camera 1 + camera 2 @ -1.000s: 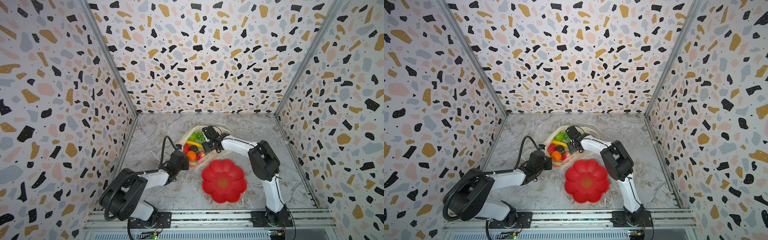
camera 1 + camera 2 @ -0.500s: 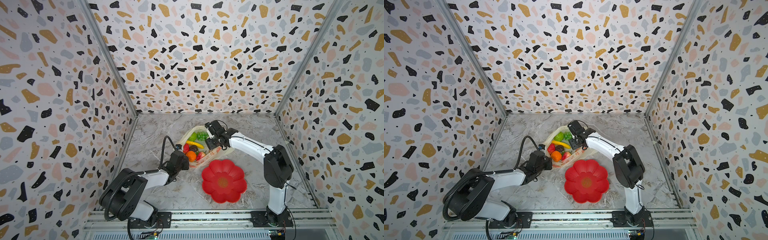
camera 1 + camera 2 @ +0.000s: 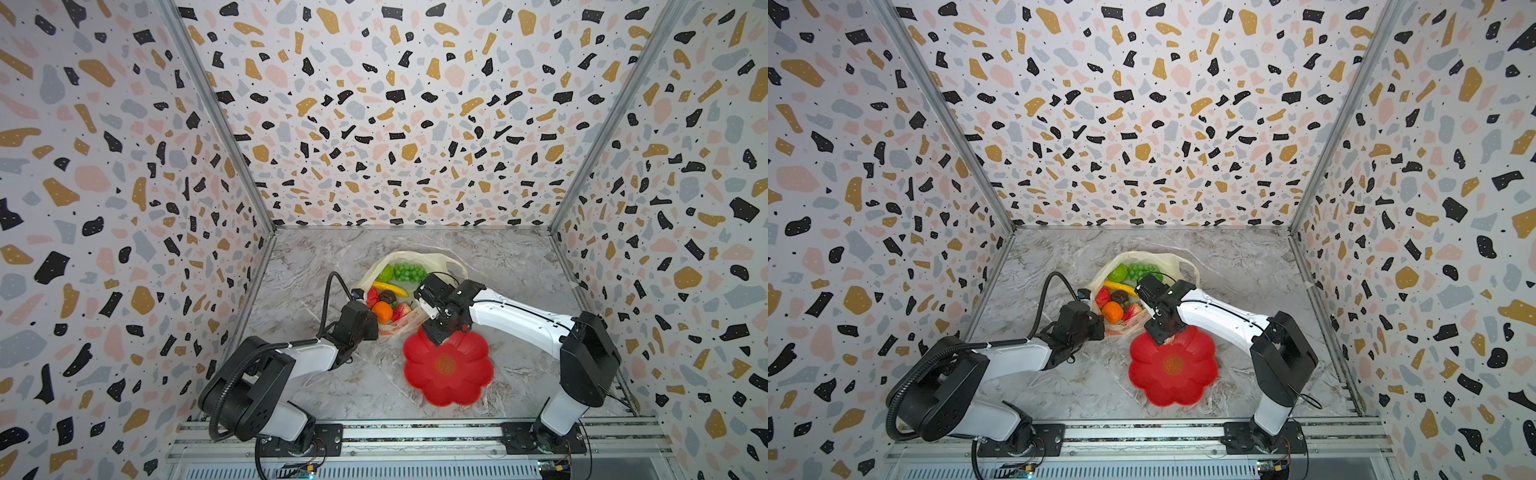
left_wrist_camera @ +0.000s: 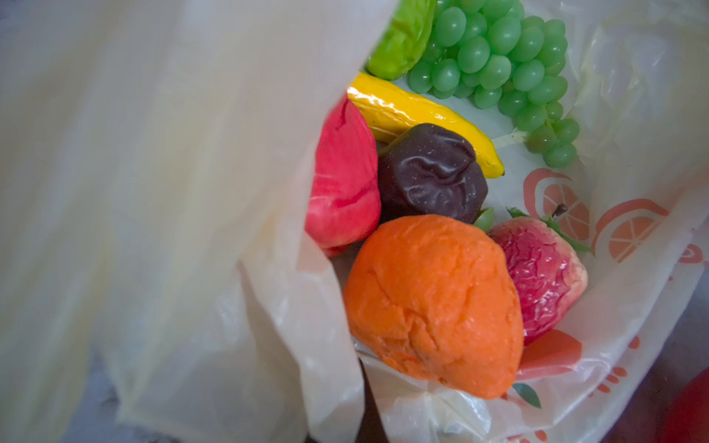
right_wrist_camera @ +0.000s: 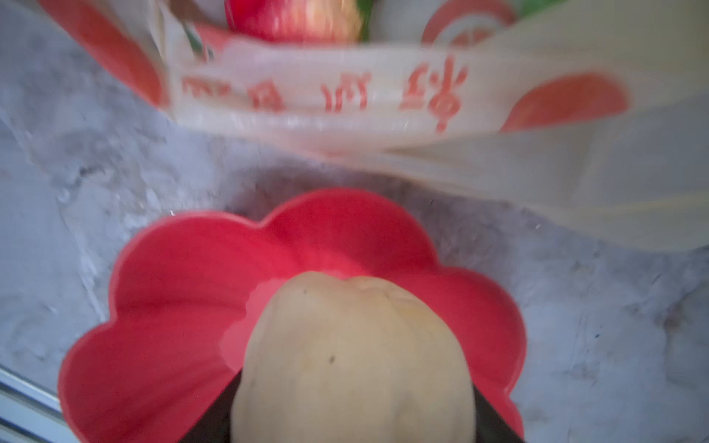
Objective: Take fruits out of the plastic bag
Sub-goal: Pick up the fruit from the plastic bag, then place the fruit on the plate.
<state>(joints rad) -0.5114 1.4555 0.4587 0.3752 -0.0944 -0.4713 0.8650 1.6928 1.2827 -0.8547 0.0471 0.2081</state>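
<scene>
grips the cream knobbly fruit (image 5: 353, 364) in the right gripper (image 3: 443, 337) over the far rim of the red dish (image 3: 449, 384), pinches the plastic bag (image 3: 436, 262) just beyond that dish in the closed left gripper (image 3: 369, 322), should centre and lower before releasing.

Bright even light, faint shadows, right wrist view blurred

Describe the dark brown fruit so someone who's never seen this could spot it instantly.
Find the plastic bag lying open behind the red flower-shaped dish. Inside it, look between the yellow banana and the orange. The dark brown fruit there is the only wrinkled, chocolate-coloured piece; its neighbours are all bright red, yellow, orange or green.
</scene>
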